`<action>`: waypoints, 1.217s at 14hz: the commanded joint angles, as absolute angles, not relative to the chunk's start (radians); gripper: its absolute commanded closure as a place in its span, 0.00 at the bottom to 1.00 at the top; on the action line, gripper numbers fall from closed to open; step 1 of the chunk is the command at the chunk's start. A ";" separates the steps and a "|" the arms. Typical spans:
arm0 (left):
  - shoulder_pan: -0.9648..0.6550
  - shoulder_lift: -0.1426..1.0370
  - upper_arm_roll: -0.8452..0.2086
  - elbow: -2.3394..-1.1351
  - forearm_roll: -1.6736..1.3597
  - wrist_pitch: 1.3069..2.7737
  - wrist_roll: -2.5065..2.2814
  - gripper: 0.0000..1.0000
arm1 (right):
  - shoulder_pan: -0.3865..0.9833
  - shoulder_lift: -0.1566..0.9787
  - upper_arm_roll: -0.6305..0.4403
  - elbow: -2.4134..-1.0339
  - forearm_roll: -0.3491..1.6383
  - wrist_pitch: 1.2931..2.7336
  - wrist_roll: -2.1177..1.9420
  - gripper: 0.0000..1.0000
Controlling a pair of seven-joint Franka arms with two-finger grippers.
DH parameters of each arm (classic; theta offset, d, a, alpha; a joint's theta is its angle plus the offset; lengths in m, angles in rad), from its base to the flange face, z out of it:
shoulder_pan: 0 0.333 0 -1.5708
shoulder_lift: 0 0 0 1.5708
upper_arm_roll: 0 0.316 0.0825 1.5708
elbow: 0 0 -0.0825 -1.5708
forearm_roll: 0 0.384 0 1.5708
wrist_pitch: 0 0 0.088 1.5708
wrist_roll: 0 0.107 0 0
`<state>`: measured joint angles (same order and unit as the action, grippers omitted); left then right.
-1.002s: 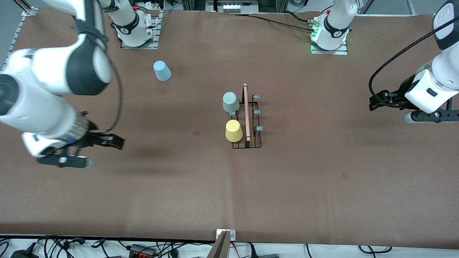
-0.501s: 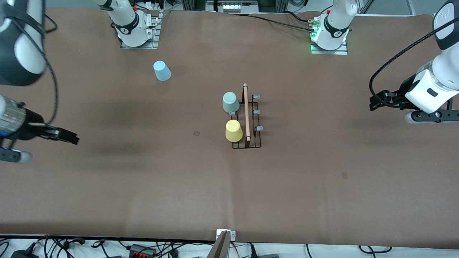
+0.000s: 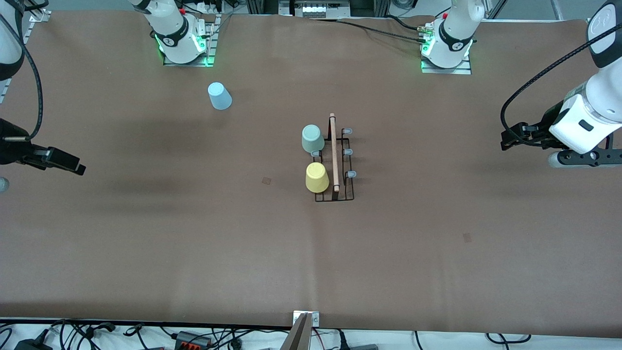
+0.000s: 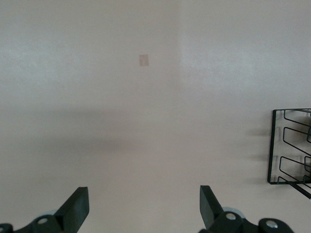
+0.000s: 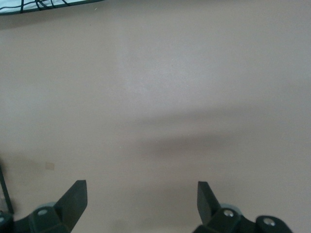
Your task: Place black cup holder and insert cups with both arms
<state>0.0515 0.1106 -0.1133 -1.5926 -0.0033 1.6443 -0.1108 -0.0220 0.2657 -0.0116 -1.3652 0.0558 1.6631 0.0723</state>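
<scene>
Your holdings on the brown table (image 3: 194, 253) at this moment: one black cup holder (image 3: 335, 163), standing near the middle of the table, its wooden rod handle (image 3: 334, 150) running along the top. On its side toward the right arm's end you have two cups upside down on the prongs: the pale green cup (image 3: 312, 138), farther from the front camera, and the yellow cup (image 3: 317, 177), nearer to it, with one bare grey prong tip (image 3: 316, 153) showing between them. The three grey-tipped prongs (image 3: 348, 152) on the side toward the left arm's end carry nothing. One light blue cup (image 3: 219, 96) lies apart on the table, farther from the front camera than the holder and toward the right arm's end, not far from the right arm's base (image 3: 180, 39). Your right gripper (image 3: 68, 165) hangs over the table's edge at the right arm's end, well apart from the holder and from the blue cup; its wrist view shows the fingers (image 5: 73, 199) spread wide with nothing between them. Your left gripper (image 3: 510, 138) hangs over the left arm's end of the table, well apart from the holder; its fingers (image 4: 75, 206) are likewise spread and empty, with a corner of the holder's wire base (image 4: 290, 145) at the edge of its wrist view.
</scene>
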 commanded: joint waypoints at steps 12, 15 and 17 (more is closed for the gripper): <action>0.040 0.097 -0.091 -1.608 0.002 1.638 -0.075 0.00 | -0.054 -0.055 0.002 -1.758 0.014 1.720 -0.025 0.00; 0.040 0.098 -0.084 -1.608 0.002 1.638 -0.063 0.00 | -0.055 -0.055 0.002 -1.750 0.002 1.714 -0.035 0.00; 0.040 0.103 -0.083 -1.608 0.000 1.637 -0.045 0.00 | -0.055 -0.055 0.003 -1.749 0.002 1.709 -0.034 0.00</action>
<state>0.0501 0.1109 -0.0966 -1.5968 -0.0034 1.6434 -0.0848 -0.0393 -0.0377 -0.0118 -1.7315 0.0157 1.7104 -0.0153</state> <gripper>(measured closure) 0.000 0.000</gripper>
